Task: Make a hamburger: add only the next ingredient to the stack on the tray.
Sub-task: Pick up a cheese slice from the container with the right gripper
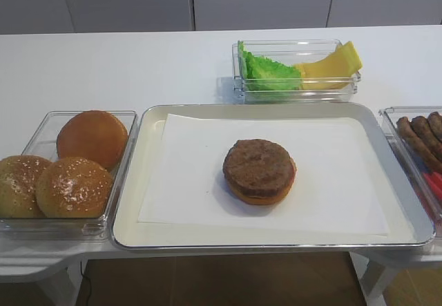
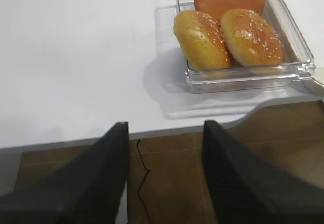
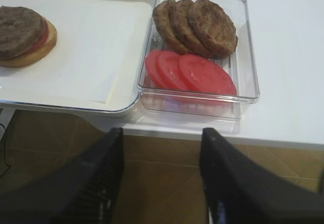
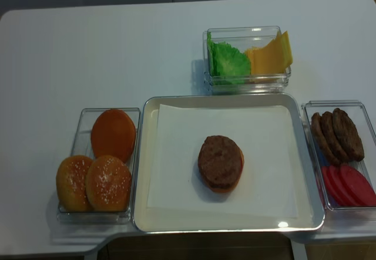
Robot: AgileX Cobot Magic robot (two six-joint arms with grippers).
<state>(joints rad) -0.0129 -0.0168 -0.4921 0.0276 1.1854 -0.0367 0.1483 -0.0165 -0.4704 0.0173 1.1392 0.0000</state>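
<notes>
Meanwhile, the cheese slice (image 1: 330, 68) leans in the right half of a clear bin (image 1: 297, 92) on the far side of the worktop (image 1: 117, 64), just beyond the far rim of the tray (image 1: 407, 213), with the green lettuce leaf (image 1: 271, 72) beside it on the left. The slice tilts up and to the right, its upper corner poking over the bin's right wall, so its long edge runs roughly left to right across the scene. On the tray's white paper sits the stack (image 1: 259, 171), a brown patty on a bun half, with a hint of red showing under the patty in the right wrist view. Both arms hang back off the near edge of the worktop and neither appears in the overhead views. The right gripper (image 3: 162, 183) has its fingers spread wide and holds nothing, looking down on the bin of patties and tomato slices (image 3: 200, 75) at the tray's right end. The left gripper (image 2: 164, 178), likewise spread wide and holding nothing, hangs near the bin of whole buns (image 2: 238, 37) at the left end. The cheese lies right of the tray's middle, so the right arm looks the nearer; from its fingers the slice lies far ahead and to the left, past the tray.
</notes>
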